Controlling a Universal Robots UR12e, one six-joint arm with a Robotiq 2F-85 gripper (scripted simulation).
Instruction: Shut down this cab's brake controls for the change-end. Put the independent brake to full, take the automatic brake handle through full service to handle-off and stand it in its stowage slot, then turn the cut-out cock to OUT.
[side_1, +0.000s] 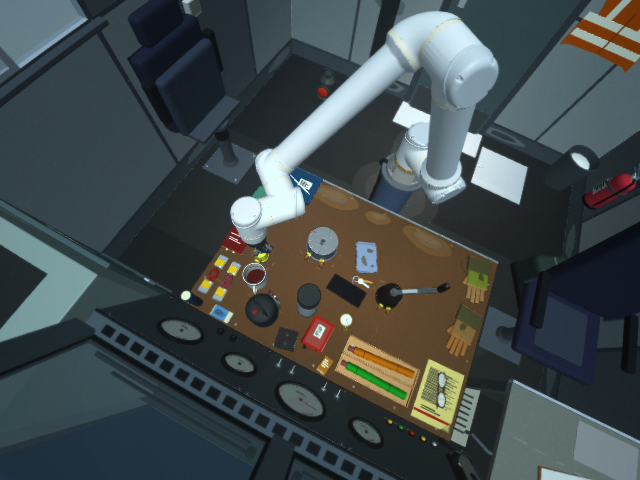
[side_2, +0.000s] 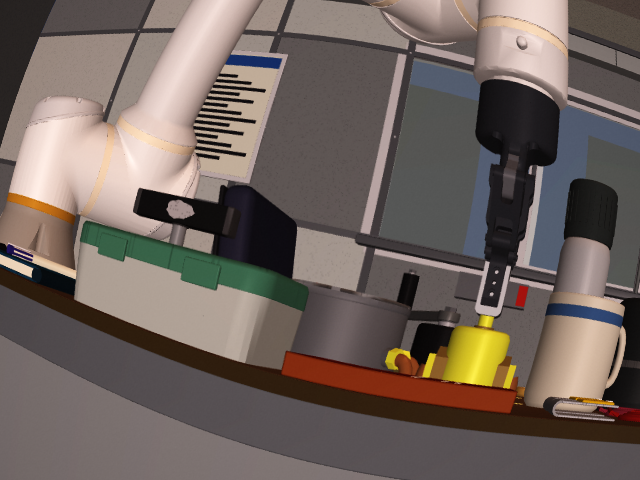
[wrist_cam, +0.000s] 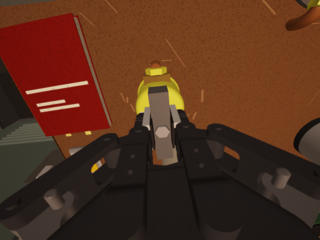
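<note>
My gripper (wrist_cam: 160, 121) points straight down over the yellow cut-out cock (side_2: 475, 356) at the desk's left side, and it is closed on the cock's grey tee handle (wrist_cam: 160, 121). The cock (side_1: 262, 254) sits next to a red book (wrist_cam: 55, 75). The independent brake (side_1: 391, 295) stands right of centre, its black-knobbed lever (side_1: 421, 291) pointing right. The grey round automatic brake stand (side_1: 322, 243) is at the desk's middle. A dark block (side_1: 347, 289) lies between the two brakes.
The red book (side_1: 234, 241) lies close on the cock's left. A mug (side_1: 255, 276) stands just in front of it, and a flask (side_1: 308, 299) further right. A green-lidded box (side_2: 186, 299) stands behind. Gloves (side_1: 475, 279) and flares (side_1: 380, 374) occupy the right side.
</note>
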